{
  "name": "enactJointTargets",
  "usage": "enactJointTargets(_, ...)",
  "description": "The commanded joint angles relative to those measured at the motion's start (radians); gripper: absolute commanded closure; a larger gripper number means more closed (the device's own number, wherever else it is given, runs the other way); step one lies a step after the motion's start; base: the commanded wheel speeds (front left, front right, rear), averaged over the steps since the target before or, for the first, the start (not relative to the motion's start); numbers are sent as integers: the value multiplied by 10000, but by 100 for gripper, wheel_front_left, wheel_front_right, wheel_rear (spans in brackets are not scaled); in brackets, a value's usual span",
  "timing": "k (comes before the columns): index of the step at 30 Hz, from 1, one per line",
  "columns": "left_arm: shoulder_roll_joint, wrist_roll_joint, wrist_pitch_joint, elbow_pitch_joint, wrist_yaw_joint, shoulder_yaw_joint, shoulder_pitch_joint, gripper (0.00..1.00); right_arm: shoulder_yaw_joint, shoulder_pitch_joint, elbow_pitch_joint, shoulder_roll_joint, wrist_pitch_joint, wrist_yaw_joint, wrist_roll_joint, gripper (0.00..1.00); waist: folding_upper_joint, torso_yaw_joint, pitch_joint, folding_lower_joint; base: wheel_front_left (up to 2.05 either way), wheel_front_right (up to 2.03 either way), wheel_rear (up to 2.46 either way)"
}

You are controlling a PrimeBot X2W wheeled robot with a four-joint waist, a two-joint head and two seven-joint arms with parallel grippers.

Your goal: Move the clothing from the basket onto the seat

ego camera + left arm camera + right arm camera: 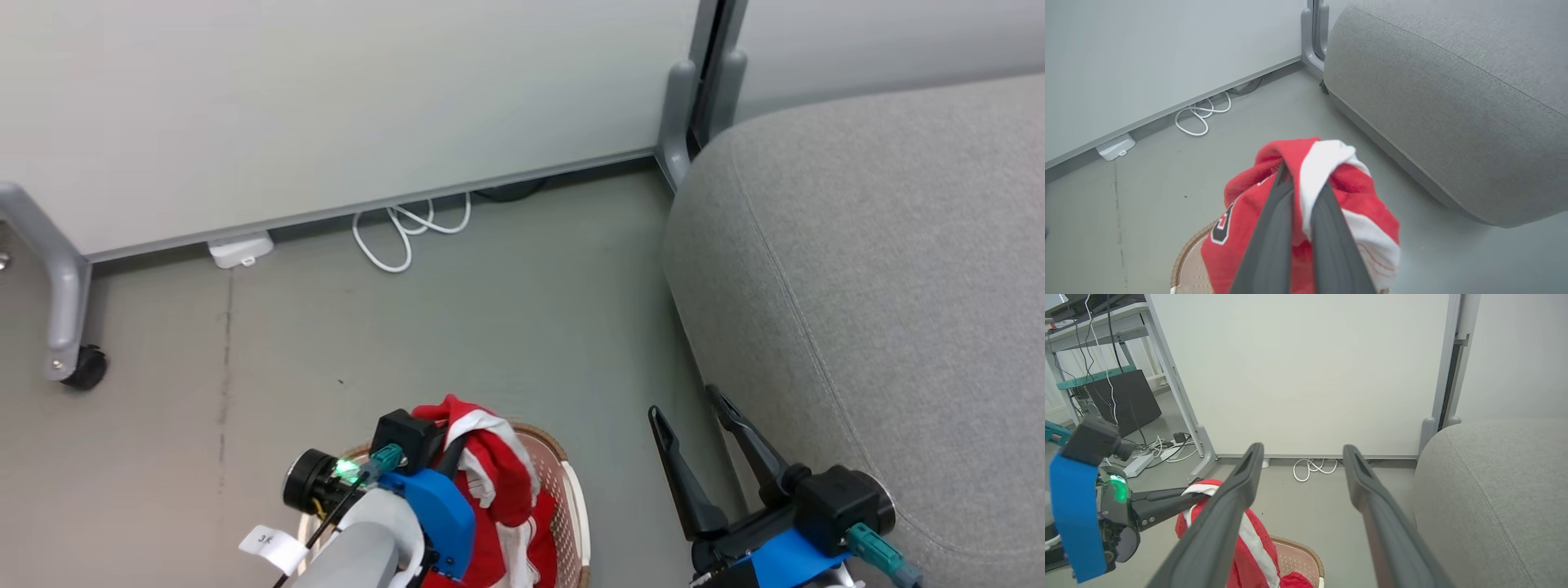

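While left hand (1304, 179) pinches clothing (1367, 183) draped over its tips above basket (565, 469), right hand (686, 403) spread, empty, beside seat (882, 286).

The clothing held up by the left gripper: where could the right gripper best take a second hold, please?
Probably the hanging fold of the clothing, below where the left gripper pinches it, approached from the seat side: it drapes free above the basket, facing the open right gripper.

One basket (558, 447) near left, one grey seat (898, 286) on the right, one white cable coil (408, 233) far back. Two grippers: left gripper (1302, 181), right gripper (682, 402). Bunched red clothing (502, 469), perhaps two or three pieces.
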Motion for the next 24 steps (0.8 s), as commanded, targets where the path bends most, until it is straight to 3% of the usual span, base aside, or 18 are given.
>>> enactJointTargets(1,-3,-159,8,-184,25,-150,-69,100,-21,152,23,-25,-38,5,-87,0,0,235,-264,3,0,0,0)
enactJointTargets(18,-2,-2545,263,-2530,972,-1992,-1385,100,-94,596,293,-25,-38,5,-206,0,0,594,-929,3,0,0,0)
enactJointTargets(24,-5,-2967,795,-3302,1593,-2638,-2149,100,-274,652,255,-25,-38,5,-271,0,0,736,-939,3,0,0,0)
